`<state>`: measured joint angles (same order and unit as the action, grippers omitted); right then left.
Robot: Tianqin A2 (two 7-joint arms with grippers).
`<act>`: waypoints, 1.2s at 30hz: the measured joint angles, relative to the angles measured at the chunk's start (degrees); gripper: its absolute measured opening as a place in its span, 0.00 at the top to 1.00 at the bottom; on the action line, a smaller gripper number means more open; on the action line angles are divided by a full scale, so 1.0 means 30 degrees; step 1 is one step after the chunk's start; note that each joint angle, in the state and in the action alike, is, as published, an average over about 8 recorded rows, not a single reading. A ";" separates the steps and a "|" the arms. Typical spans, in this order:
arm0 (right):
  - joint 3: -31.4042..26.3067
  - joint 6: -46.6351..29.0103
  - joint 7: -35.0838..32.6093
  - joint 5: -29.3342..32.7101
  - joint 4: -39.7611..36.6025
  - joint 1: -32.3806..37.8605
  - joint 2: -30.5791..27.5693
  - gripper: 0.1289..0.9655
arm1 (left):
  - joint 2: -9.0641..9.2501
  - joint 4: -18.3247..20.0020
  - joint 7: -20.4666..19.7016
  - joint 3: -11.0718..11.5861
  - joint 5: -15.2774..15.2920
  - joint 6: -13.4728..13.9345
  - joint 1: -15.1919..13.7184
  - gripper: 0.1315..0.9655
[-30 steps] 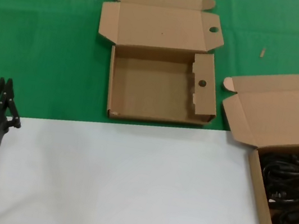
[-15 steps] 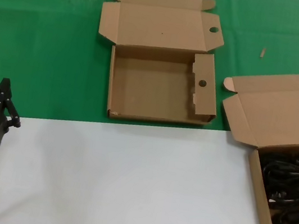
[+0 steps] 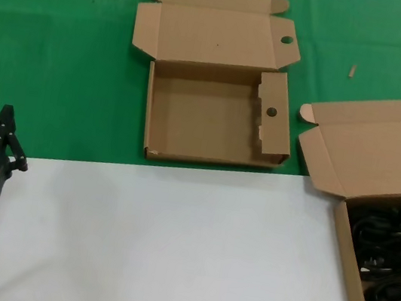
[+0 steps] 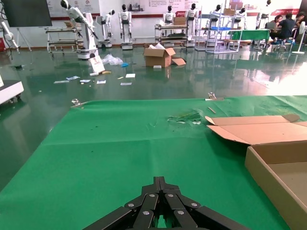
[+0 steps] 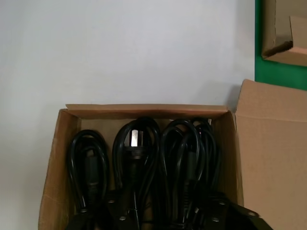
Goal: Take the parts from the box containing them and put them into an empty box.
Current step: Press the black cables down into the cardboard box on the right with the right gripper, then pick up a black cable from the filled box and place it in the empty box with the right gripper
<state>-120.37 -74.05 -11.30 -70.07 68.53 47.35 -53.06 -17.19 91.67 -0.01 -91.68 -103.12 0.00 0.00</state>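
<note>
In the head view, the wide shallow box [image 3: 216,126] lies open and empty on the green cloth [image 3: 53,66], its lid [image 3: 215,34] folded flat away from the robot, with a round hole near the lid's right corner. To the right, the narrow box [image 3: 344,253] sits mostly on the white surface [image 3: 163,244], its plain lid [image 3: 372,151] tilted back. The black power cords [image 3: 390,253] fill it. The left gripper [image 3: 1,134] rests at the near left edge, fingers drawn together to a point, holding nothing.

From the left wrist, the left gripper [image 4: 160,184] points across the cloth, fingertips meeting, with the wide shallow box [image 4: 276,175] off to one side.

From the right wrist, the cords [image 5: 144,163] lie side by side as looped bundles, long axes running along the narrow box [image 5: 53,158]. The right gripper [image 5: 168,218] hangs just above them, and it is a little over half open.
</note>
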 joint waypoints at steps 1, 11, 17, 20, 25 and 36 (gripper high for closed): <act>-0.0010 -0.0002 -0.0039 0.0034 -0.0121 0.0070 0.0058 0.41 | 0.0000 0.0000 0.0000 0.0000 0.0000 0.0000 0.0000 0.99; -0.0038 -0.0066 -0.0353 0.0158 -0.0809 0.0518 0.0376 0.68 | 0.0000 0.0000 -0.0011 0.0000 0.0003 0.0000 0.0000 0.99; -0.0026 -0.0502 -0.0231 0.0099 -0.0551 0.0871 0.0367 0.81 | 0.0000 0.0000 -0.0009 0.0000 0.0006 0.0000 0.0000 0.99; 0.0001 -0.1199 0.0251 0.0041 0.0095 0.1307 0.0225 0.85 | 0.0000 0.0000 -0.0008 0.0000 0.0006 0.0000 0.0000 0.99; 0.0053 -0.2878 0.1582 -0.0073 0.1569 0.2614 0.0044 0.92 | 0.0000 0.0000 -0.0006 0.0000 0.0006 -0.0001 0.0000 0.99; -0.0174 -0.4357 0.5391 -0.0068 0.2935 0.7029 0.2978 0.93 | 0.0000 0.0000 -0.0006 0.0000 0.0005 0.0000 0.0000 0.99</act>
<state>-120.89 -87.12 4.87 -70.27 77.33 68.43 -44.12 -17.19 91.67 -0.03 -91.68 -103.11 0.00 0.00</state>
